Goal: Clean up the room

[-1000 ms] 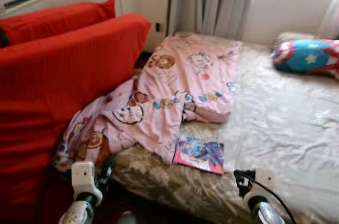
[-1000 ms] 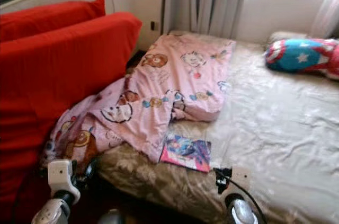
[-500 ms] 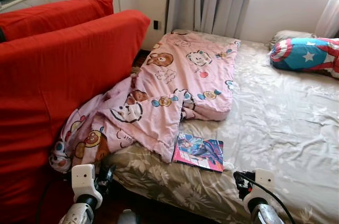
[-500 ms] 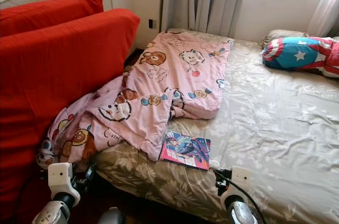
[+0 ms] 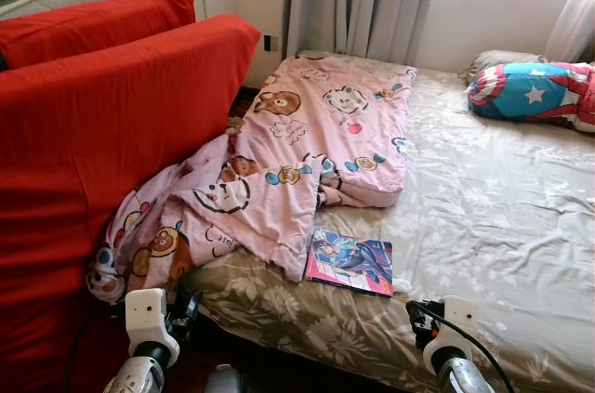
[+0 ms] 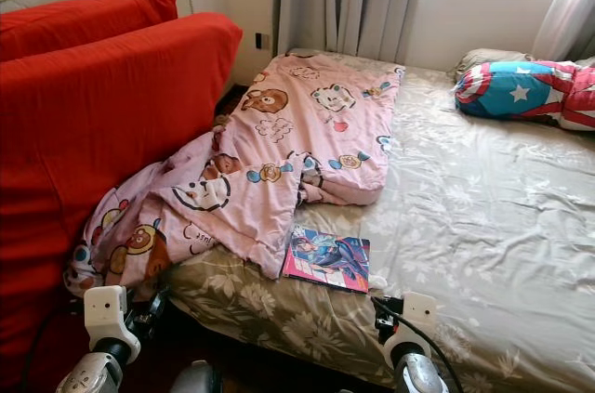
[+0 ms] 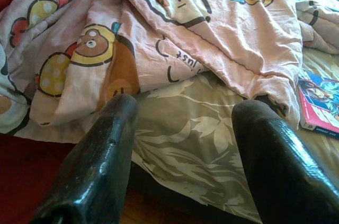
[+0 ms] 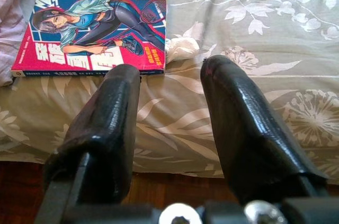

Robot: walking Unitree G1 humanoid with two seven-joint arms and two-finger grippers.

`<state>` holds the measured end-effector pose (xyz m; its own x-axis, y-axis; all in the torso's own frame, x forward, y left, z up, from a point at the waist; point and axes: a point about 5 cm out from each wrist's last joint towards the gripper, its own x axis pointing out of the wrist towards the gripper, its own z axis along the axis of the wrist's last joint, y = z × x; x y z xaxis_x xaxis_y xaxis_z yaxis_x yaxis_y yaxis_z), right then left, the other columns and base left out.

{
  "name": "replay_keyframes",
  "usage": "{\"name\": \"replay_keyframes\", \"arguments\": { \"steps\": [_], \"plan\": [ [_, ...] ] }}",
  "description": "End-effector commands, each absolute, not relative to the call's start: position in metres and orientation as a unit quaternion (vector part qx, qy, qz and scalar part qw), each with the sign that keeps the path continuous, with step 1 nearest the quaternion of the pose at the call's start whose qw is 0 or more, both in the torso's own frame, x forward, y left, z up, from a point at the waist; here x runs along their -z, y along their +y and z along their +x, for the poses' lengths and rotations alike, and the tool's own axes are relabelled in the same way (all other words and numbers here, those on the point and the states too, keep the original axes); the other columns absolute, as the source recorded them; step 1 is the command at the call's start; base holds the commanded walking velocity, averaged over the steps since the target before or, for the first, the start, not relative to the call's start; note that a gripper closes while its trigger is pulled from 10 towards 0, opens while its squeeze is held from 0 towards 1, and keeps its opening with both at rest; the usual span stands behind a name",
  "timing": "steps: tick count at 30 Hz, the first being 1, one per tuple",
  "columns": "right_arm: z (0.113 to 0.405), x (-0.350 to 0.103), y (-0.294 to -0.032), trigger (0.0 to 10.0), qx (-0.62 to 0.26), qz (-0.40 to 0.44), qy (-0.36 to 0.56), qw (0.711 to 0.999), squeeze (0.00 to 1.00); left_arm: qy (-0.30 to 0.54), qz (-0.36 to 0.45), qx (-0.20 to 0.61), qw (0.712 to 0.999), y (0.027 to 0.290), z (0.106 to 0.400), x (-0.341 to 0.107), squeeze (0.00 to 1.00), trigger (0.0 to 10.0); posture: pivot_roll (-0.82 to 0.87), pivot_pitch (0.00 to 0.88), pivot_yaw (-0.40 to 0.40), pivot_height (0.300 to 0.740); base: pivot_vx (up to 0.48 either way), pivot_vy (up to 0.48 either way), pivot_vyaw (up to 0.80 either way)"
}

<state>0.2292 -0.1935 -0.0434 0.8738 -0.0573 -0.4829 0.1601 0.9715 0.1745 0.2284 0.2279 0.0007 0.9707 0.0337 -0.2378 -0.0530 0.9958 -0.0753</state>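
Bed holds a book, just ahead of the open, empty right pincer. Open left pincer faces the blanket. Reach slowly, pinch the book's edge.

blanket beside comic book, star pillow cut off

A bed covered with a beige floral sheet is seen carrying a rumpled pink cartoon-print blanket along its left side. A comic book lies flat just beside the blanket's lower edge, and a star-patterned blue-and-red pillow rests near the window end.
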Motion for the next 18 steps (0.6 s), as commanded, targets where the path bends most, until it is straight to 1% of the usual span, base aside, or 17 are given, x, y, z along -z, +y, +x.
{"name": "replay_keyframes", "arguments": {
  "steps": [1, 3, 4, 7, 18],
  "plan": [
    [0.2322, 0.042, -0.1933, 10.0, 0.054, 0.103, 0.246, 0.962, 0.0, 0.118, -0.043, -0.025, 0.992, 0.2288, 0.2302, -0.0022, 0.0, 10.0, 0.07, 0.0, -0.071, 0.646, 0.0, 0.0, 0.0],
    [0.2325, 0.0432, -0.1914, 10.0, 0.048, 0.102, 0.256, 0.96, 0.0, 0.118, -0.044, -0.026, 0.992, 0.2289, 0.2304, -0.0023, 0.0, 10.0, 0.07, 0.0, -0.07, 0.646, 0.0, 0.0, 0.0],
    [0.2325, 0.0433, -0.1906, 10.0, 0.043, 0.095, 0.258, 0.961, 0.0, 0.119, -0.044, -0.026, 0.992, 0.2288, 0.2304, -0.0022, 0.0, 10.0, 0.07, 0.0, -0.07, 0.636, 0.0, 0.0, 0.0],
    [0.2319, 0.0419, -0.193, 10.0, 0.055, 0.106, 0.243, 0.963, 0.0, 0.119, -0.044, -0.026, 0.992, 0.2284, 0.2306, -0.0022, 0.0, 10.0, 0.07, 0.0, -0.071, 0.636, 0.0, 0.0, 0.0],
    [0.2323, 0.0415, -0.1932, 10.0, 0.055, 0.101, 0.242, 0.963, 0.0, 0.12, -0.043, -0.026, 0.991, 0.2294, 0.23, -0.0018, 0.0, 10.0, 0.07, 0.0, -0.068, 0.636, 0.0, 0.0, 0.0]
  ]
}}
